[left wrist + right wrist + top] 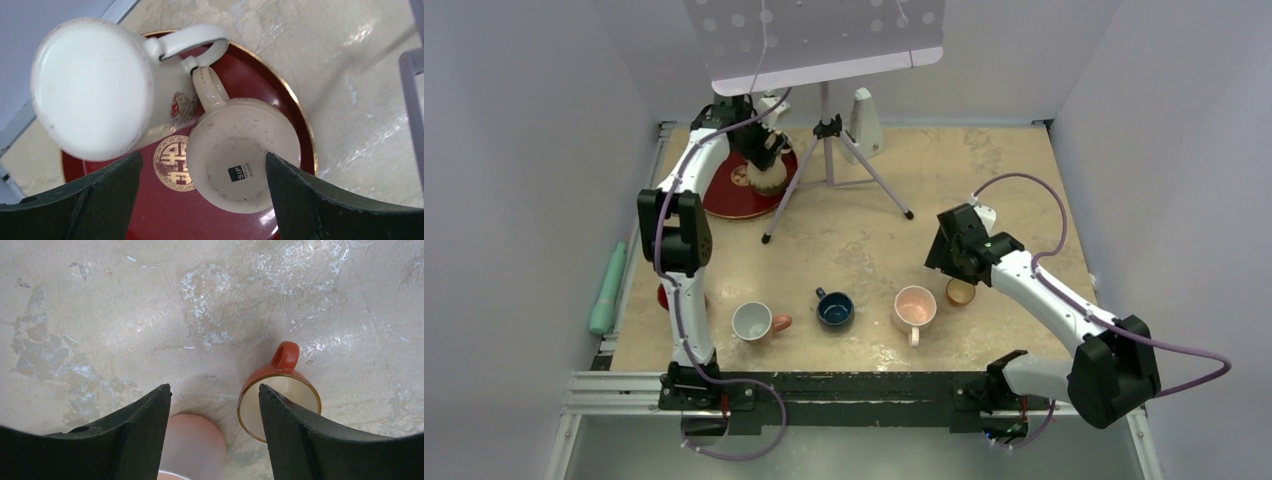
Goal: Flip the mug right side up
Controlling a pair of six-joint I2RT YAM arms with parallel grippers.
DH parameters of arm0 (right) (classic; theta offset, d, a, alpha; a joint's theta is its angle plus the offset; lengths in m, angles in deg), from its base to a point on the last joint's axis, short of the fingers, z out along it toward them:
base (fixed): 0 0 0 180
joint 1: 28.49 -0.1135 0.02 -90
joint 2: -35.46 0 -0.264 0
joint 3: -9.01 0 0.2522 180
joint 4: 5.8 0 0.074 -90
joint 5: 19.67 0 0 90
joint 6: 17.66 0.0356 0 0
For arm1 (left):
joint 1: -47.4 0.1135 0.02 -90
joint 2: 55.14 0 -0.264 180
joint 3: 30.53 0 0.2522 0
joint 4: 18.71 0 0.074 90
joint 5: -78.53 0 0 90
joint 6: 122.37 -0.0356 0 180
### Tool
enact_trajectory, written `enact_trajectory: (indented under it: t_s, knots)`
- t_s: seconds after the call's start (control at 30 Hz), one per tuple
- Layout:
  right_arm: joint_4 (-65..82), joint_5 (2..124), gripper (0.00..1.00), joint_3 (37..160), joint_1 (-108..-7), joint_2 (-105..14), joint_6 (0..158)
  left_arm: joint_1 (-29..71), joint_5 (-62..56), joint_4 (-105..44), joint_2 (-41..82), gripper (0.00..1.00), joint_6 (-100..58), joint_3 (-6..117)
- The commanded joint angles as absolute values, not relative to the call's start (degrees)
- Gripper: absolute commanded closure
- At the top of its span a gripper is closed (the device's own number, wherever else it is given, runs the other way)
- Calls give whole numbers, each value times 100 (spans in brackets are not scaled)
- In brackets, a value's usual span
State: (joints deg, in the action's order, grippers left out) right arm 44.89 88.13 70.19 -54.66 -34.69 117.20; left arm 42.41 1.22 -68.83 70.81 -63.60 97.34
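While the left gripper point(202, 156) hangs, jaws wide apart, over the far-left red plate point(255, 75), 2 mugs sit bottom-up on it, a white mug point(92, 85) & a cream speckled mug point(240, 160), w/ a tripod point(828, 150) leg just right of the plate. Near edge: 4 upright mugs in a row (white-pink mug point(752, 322), blue mug point(834, 310), pink mug point(914, 306), orange mug point(280, 390)); right gripper point(215, 390), jaws apart & empty, hovers over the last 2.

The pink mug point(192, 445) is cut off at the 6 o'clock edge of the right wrist view. The right gripper point(215, 388) partly hides the orange mug point(280, 374). The left arm point(686, 240) hides most of a red object point(663, 296) at its 9 o'clock.
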Motion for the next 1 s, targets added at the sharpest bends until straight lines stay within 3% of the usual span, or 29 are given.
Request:
enact_trajectory:
  t_s: [0.0,0.3,0.63,0.87,0.97]
  knots:
    - [4519,8786,32,7350,-5436,-3353,11543,4700,-598,-7353,6871,6,-7196,9019]
    - [4456,8728,33,7361,-5439,-3350,11376,5624,601,-7953,6337,7,-7612,8858]
    - [4425,8666,33,7279,-5435,-3215,11261,5530,1835,-8529,5617,1,-9028,8777]
    - [4433,8618,33,7232,-5436,-3178,11232,4571,840,-8037,5542,8,-10278,8204]
    - [4426,8595,33,7255,-5437,-3136,11233,4450,525,-8357,6037,21,-10468,8715]
